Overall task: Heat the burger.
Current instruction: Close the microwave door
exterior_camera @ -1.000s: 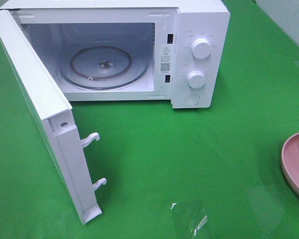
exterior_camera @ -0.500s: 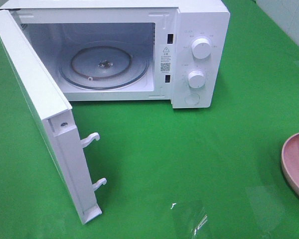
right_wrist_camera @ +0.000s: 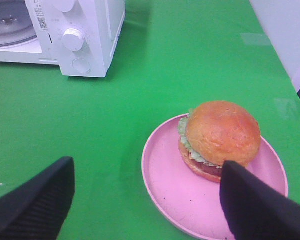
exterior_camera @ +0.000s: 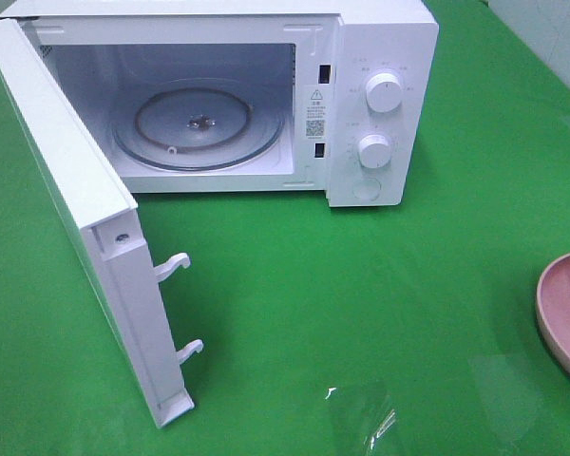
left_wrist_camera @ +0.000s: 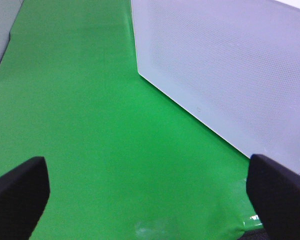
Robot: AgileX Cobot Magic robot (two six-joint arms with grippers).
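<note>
A: Where does the burger stand?

B: On the pink plate, off to the right of the microwave and nearer the front of the green bench. In the high view only the plate's rim and a sliver of the burger show at the frame's edge.

A: Anything different from a second ago?

B: Nothing I can see. Plate, microwave and door lie exactly as they did. So no progress in this stretch: the burger is not yet lifted, and the whole carry into the oven remains, by my reckoning.

A: And the fingers?

B: The right gripper hovers over the plate, its fingers spread wide and released, grasping nothing; one dark pad overlaps the burger's edge in that view, but I cannot tell whether it touches. The left gripper is also released, fingers far apart over bare bench beside the door's outer face.

A: Is the microwave ready?

B: The door hangs fully open and the glass turntable is bare, so the cavity looks ready to receive the plate.

A: What can't you make out?

B: Neither arm appears in the high view. The labels round the two knobs are too small to read. How high the right fingers sit above the plate is unclear.
</note>
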